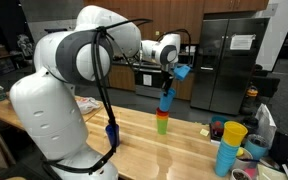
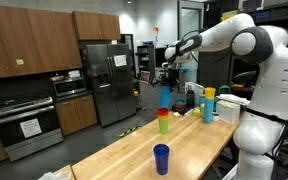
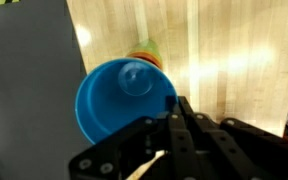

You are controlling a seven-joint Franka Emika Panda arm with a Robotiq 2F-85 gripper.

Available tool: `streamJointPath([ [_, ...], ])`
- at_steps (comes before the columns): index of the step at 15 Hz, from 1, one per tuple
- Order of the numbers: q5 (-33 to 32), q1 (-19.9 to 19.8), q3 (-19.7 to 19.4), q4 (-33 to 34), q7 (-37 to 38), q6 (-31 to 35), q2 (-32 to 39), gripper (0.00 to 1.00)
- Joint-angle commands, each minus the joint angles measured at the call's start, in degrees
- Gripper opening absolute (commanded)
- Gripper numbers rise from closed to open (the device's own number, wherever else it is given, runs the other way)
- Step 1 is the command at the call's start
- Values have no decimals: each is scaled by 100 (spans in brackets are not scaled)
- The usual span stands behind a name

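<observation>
Blue cup [image 3: 122, 102], round and open-mouthed, hangs rim-pinched in the gripper [image 3: 178, 102]

One green-orange cup stack [image 2: 164, 121]; one yellow-blue stack [image 2: 209, 105]; one dark-blue cup [image 2: 161, 158]; one light-blue cup [image 3: 119, 100].

White glossy arm [image 1: 69, 55] with rounded segments, dark grey joint rings, black cable [image 1: 105, 95] alongside; matte black claw [image 3: 181, 118], bottom centre.

**Long pale wooden table [image 2: 194, 142] set with cups**

Mid-length stands a short stack of green, orange and red plastic cups [image 2: 163, 122]. A lone upright dark blue plastic cup [image 2: 161, 158] stands nearer one end, and a yellow-topped stack of light blue cups [image 2: 208, 105] at the other.
</observation>
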Motion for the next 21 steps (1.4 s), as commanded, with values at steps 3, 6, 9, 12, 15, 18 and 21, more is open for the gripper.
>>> streamJointPath([
  [3,-89,-26,25,-270,-148,-15,-155,1],
  [6,-125,-28,27,-387,-184,-37,-182,1],
  [9,-150,-24,26,-447,-215,-44,-204,35],
  [12,-140,-19,31,-477,-228,-45,-204,55],
  [15,-138,-12,44,-494,-243,-54,-193,75],
  [18,-134,-6,57,-478,-253,-53,-172,45],
  [21,-128,5,74,-462,-264,-53,-160,41],
])
